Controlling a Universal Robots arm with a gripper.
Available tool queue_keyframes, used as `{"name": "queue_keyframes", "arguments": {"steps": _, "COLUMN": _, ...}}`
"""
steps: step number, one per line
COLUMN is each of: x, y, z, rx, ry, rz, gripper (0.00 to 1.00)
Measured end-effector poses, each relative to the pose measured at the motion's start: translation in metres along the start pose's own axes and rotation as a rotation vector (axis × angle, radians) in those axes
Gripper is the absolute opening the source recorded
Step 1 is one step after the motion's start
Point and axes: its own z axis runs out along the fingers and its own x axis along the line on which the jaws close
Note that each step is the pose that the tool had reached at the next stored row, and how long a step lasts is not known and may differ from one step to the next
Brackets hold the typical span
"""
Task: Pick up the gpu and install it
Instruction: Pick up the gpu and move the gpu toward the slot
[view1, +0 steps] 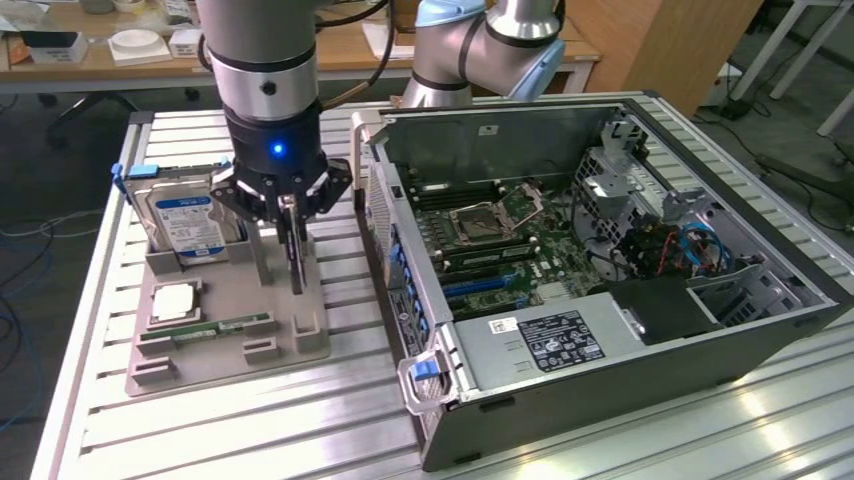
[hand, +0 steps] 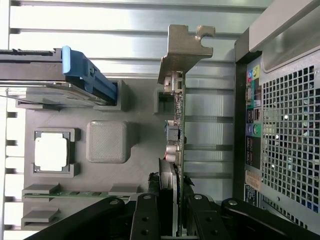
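Grey parts tray (view1: 227, 295) underneath; pincer (view1: 290, 215) pinches the gpu (hand: 179, 125), thin edge-on board with grey metal bracket (hand: 186, 50).

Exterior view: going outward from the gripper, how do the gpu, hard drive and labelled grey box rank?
1. gpu, held by the gripper.
2. hard drive, just to the exterior view's left.
3. labelled grey box, far at the exterior view's right.

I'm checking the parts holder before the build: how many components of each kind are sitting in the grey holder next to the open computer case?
hard drive: 1
processor chip: 1
memory stick: 1
gpu, standing on edge: 1
Total: 4
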Motion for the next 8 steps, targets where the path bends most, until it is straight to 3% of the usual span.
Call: {"name": "queue_keyframes", "arguments": {"steps": 8, "x": 0.0, "y": 0.0001, "z": -0.0016, "rx": -0.0017, "ry": 0.0002, "rz": 0.0, "gripper": 0.27}}
